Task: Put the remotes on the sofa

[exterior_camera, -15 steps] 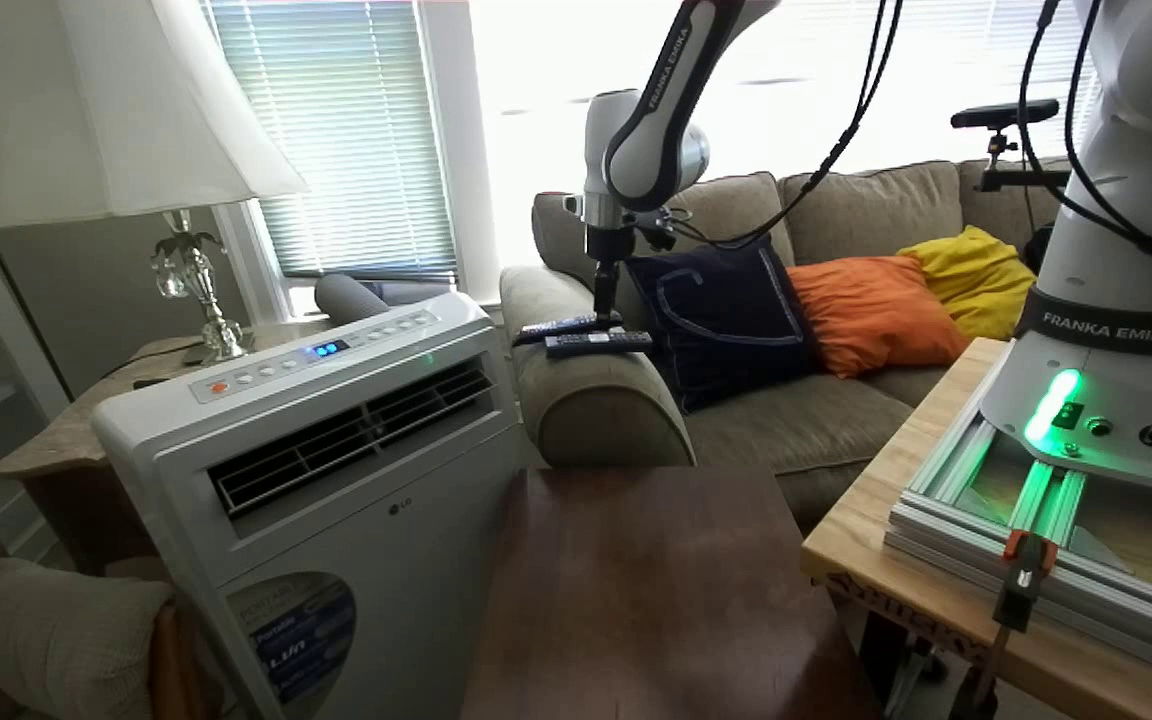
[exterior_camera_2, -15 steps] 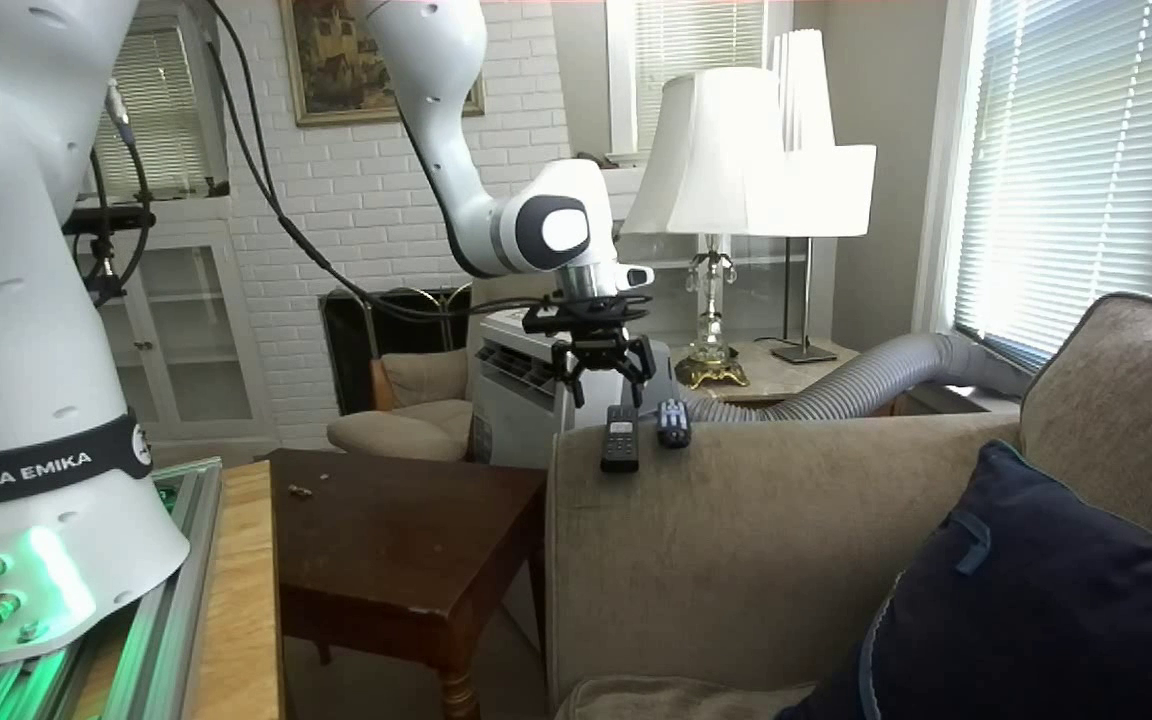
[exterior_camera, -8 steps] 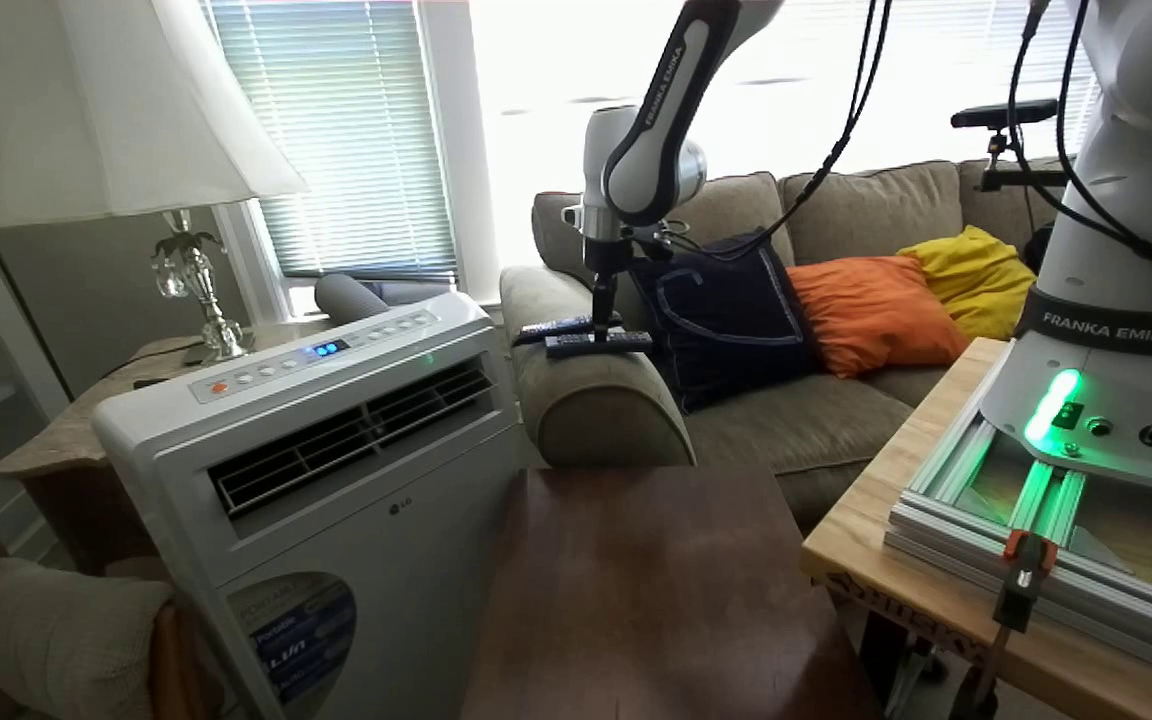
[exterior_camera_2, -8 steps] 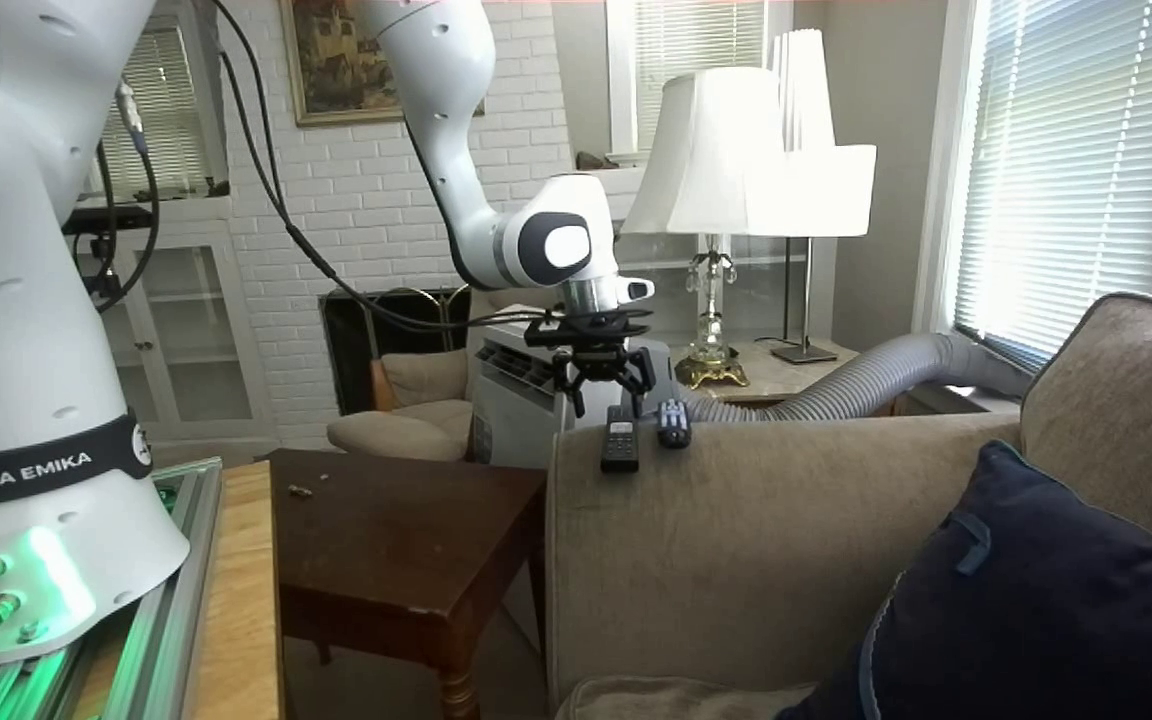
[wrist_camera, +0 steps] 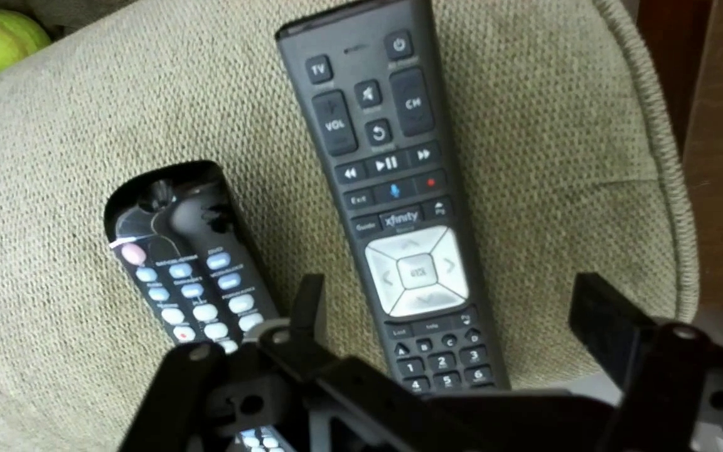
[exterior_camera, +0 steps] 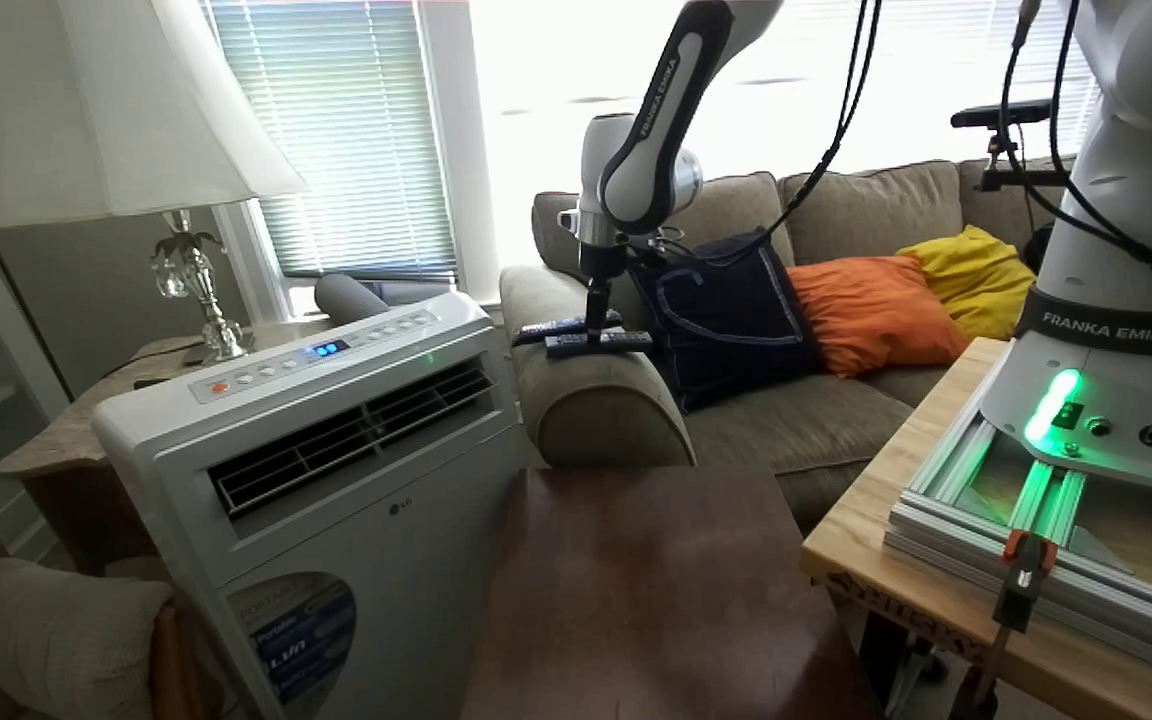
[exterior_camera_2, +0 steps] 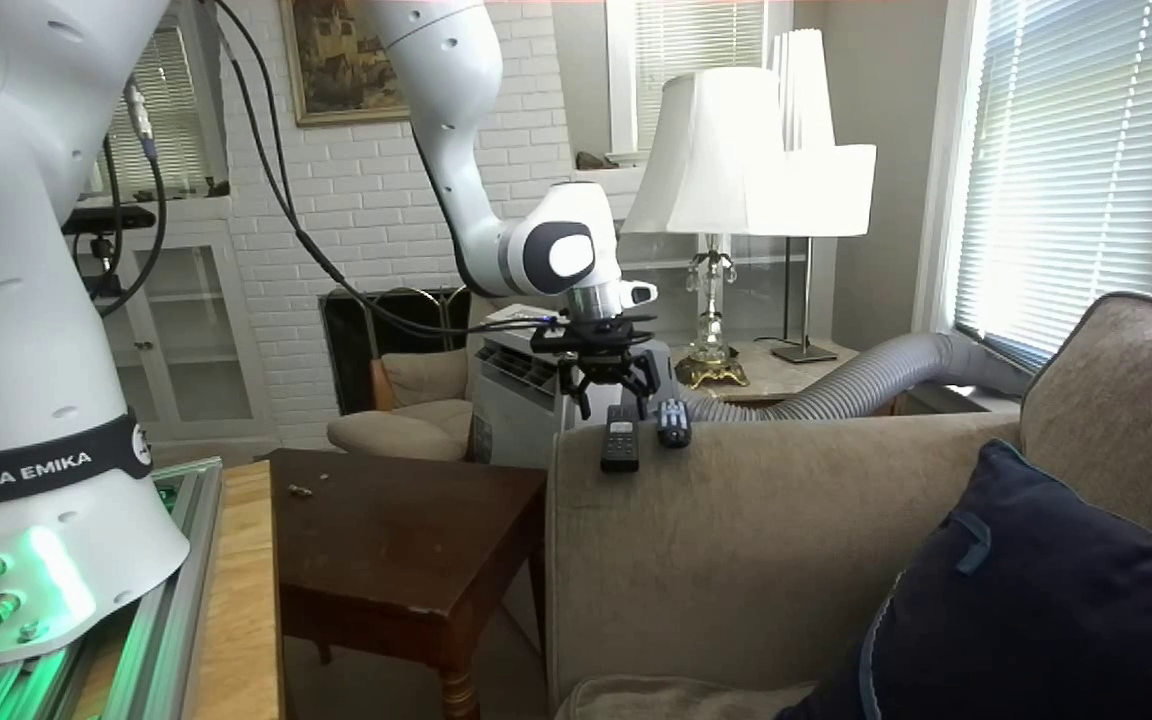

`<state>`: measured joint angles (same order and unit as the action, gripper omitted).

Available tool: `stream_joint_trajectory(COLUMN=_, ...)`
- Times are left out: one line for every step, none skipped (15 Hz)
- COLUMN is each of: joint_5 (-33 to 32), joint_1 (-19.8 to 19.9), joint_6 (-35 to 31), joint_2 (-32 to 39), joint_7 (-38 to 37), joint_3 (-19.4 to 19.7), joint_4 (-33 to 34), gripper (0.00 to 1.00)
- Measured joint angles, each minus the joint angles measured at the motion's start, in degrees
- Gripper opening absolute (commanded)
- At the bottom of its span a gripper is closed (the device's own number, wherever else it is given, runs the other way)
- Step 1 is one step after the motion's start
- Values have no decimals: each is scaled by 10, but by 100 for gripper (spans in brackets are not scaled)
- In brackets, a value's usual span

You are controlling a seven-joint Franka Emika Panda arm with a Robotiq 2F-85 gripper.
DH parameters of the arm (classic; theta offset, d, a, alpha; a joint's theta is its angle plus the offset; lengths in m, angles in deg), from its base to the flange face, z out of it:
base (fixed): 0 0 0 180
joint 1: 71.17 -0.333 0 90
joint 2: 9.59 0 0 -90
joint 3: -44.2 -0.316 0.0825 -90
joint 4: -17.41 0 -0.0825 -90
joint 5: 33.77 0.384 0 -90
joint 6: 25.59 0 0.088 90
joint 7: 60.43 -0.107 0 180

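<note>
Two black remotes lie side by side on the rolled arm of the grey-beige sofa [exterior_camera: 796, 435], also seen in an exterior view [exterior_camera_2: 736, 540]. The longer remote with a silver pad [wrist_camera: 393, 176] shows in both exterior views [exterior_camera: 626, 342] [exterior_camera_2: 621, 445]. The remote with blue and white buttons [wrist_camera: 192, 295] is beside it [exterior_camera: 548, 328] [exterior_camera_2: 674, 425]. My gripper [wrist_camera: 449, 285] is open, fingers down, low over the arm [exterior_camera: 594, 338] [exterior_camera_2: 614, 408]. In the wrist view its fingers lie either side of the longer remote, whose lower end is hidden; contact cannot be told.
A white air conditioner [exterior_camera: 356, 540] stands close beside the sofa arm. A dark wooden table [exterior_camera: 656, 590] stands in front of it. A navy pillow [exterior_camera: 726, 310] leans on the seat near the arm. A tennis ball [wrist_camera: 7, 41] shows at the wrist view's corner.
The arm has come down, and my open gripper is lower, closer to the longer remote. Both remotes have stayed in place.
</note>
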<state>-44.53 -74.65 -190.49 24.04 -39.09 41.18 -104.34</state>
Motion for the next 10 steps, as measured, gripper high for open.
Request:
stream_joint_trajectory(joint_5=0, joint_1=0, joint_6=0, joint_2=4, joint_7=0, joint_3=1, joint_4=6, gripper=100)
stream_joint_trajectory(joint_5=0, joint_1=1, joint_6=0, joint_2=8, joint_7=0, joint_3=2, joint_4=11, gripper=100)
stream_joint_trajectory(joint_5=0, joint_1=1, joint_6=0, joint_2=12, joint_7=0, joint_3=2, joint_4=15, gripper=100)
stream_joint_trajectory(joint_5=0, joint_1=1, joint_6=0, joint_2=16, joint_7=0, joint_3=3, joint_4=20, gripper=100)
stream_joint_trajectory(joint_5=0, joint_1=1, joint_6=0, joint_2=20, joint_7=0, joint_3=3, joint_4=24, gripper=100)
stream_joint_trajectory(joint_5=0, joint_1=1, joint_6=0, joint_2=24, joint_7=0, joint_3=3, joint_4=27, gripper=100)
stream_joint_trajectory(joint_5=0, joint_1=1, joint_6=0, joint_2=28, joint_7=0, joint_3=4, joint_4=30, gripper=95)
stream_joint_trajectory(joint_5=0, joint_1=1, joint_6=0, joint_2=31, joint_7=0, joint_3=4, joint_4=32, gripper=74)
stream_joint_trajectory(joint_5=0, joint_1=1, joint_6=0, joint_2=34, joint_7=0, joint_3=5, joint_4=34, gripper=70)
stream_joint_trajectory(joint_5=0, joint_1=1, joint_6=0, joint_2=37, joint_7=0, joint_3=5, joint_4=36, gripper=69)
